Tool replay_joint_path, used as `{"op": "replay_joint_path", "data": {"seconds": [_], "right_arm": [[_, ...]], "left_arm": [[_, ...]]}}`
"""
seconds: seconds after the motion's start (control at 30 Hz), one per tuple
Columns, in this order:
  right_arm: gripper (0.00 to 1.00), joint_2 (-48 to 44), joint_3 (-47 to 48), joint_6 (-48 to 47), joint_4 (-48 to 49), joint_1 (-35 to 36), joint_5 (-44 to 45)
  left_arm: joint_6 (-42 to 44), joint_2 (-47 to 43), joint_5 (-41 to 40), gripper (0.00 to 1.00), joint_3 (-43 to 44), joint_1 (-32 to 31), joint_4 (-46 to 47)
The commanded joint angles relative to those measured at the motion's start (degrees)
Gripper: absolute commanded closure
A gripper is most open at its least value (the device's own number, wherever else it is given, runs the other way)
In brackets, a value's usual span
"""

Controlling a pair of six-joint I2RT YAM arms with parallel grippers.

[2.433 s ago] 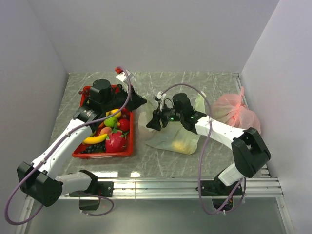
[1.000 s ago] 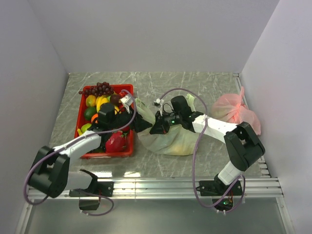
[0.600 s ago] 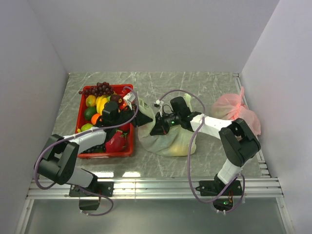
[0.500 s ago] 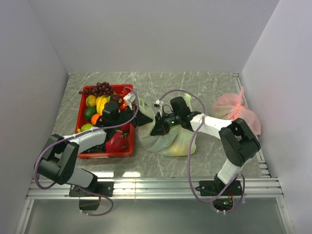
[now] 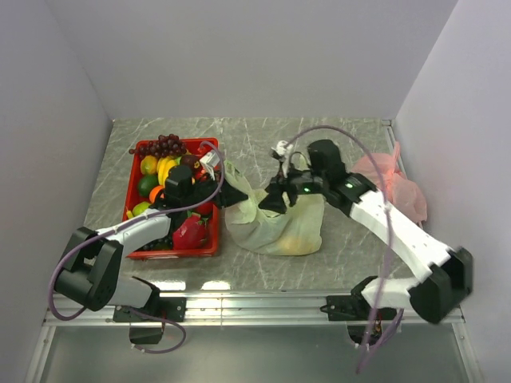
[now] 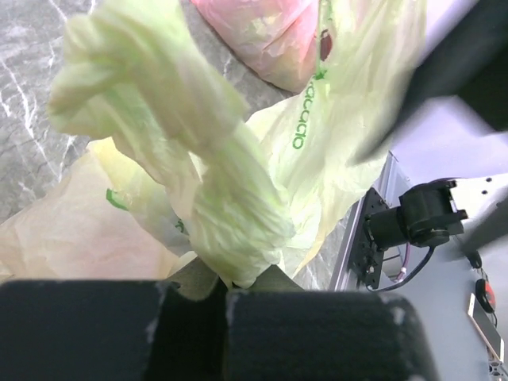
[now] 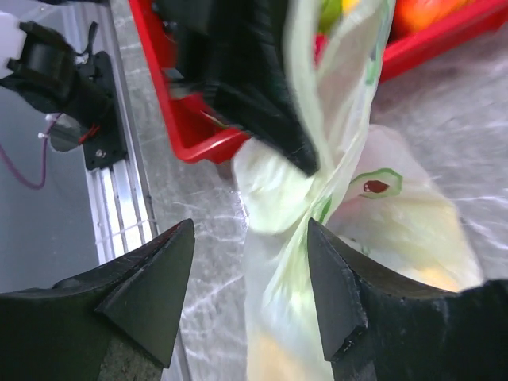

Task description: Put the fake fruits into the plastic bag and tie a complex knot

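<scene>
Left gripper (image 6: 222, 298) has just pinched shut on the bag's (image 5: 279, 231) twisted handle (image 6: 214, 175). Right gripper (image 7: 250, 278) has spread, released and lifted. Handover looks complete, so tying can continue.

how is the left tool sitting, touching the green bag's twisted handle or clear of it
Touching. The left wrist view shows the twisted handle running down into the shut left tool, pinched there with no gap.

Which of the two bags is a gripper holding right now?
The pale-green bag: the left gripper pinches its twisted handle. The pink bag lies off to the right, ungripped.
</scene>
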Motion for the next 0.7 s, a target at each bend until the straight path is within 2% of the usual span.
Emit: {"op": "replay_joint_path", "data": {"seconds": [0.0, 0.07, 0.17, 0.2, 0.27, 0.3, 0.37, 0.5, 0.67], "right_arm": [[0.31, -9.9, 1.5, -3.7, -7.9, -1.3, 3.9], [0.27, -14.9, 0.6, -3.1, -9.4, -3.6, 5.9], [0.24, -18.7, -1.4, -2.7, -12.6, -13.1, 5.5], [0.24, -19.3, -2.2, -2.8, -13.4, -18.3, 5.2], [0.24, -20.5, -4.6, -5.5, -15.9, -24.4, 1.3], [0.24, -20.6, -5.5, -6.5, -16.8, -29.9, -0.3], [0.24, -19.7, -7.3, -9.3, -19.6, -34.6, -4.3], [0.24, -15.6, -7.9, -11.9, -22.3, -37.0, -12.8], [0.21, -13.8, -12.8, -2.1, -7.8, -35.6, -15.8]], "left_arm": [[1.9, -1.2, -0.5, 0.99, 0.8, 0.0, -1.1], [2.5, -1.1, -0.2, 0.99, 1.5, -0.1, -2.2], [2.9, -1.0, 0.4, 0.99, 2.1, -0.1, -2.4], [2.9, -0.6, 0.7, 0.99, 2.2, -0.2, -2.2], [3.1, -0.4, 0.9, 0.99, 2.7, -0.2, -2.2], [3.2, 0.1, 1.1, 0.99, 2.9, -0.2, -2.5], [4.2, 0.3, 1.3, 1.00, 4.1, -0.3, -3.3], [6.4, 0.7, 1.9, 0.99, 5.8, -0.4, -5.7], [7.8, 1.5, 2.8, 0.99, 7.0, -0.7, -6.7]]}}
